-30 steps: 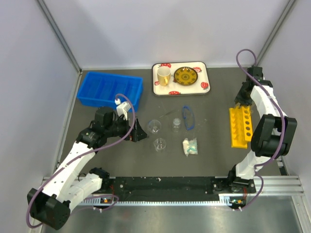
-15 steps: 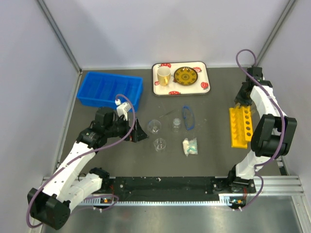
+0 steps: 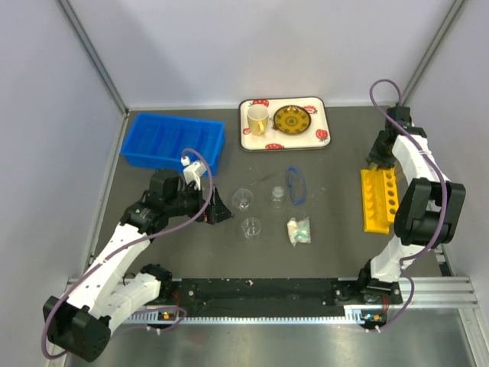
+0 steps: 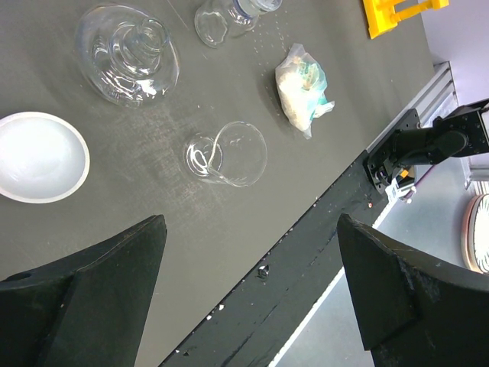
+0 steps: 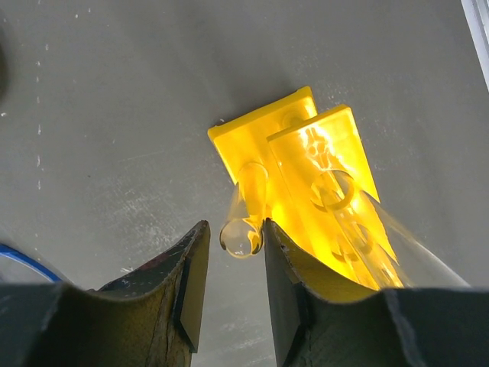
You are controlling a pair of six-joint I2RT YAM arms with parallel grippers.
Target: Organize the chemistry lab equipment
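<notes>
Arm outstretched, right tool releases test tube in rack.

The right gripper, with the glass tube loose between its fingers, now sits over the far end of the yellow rack. Its purple cable leans back and left.

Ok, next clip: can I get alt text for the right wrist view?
A clear test tube sits between the two black fingers of the right gripper, its far end at the end hole of a yellow test tube rack. A second clear tube stands in the rack, which rests on a dark grey table.
</notes>
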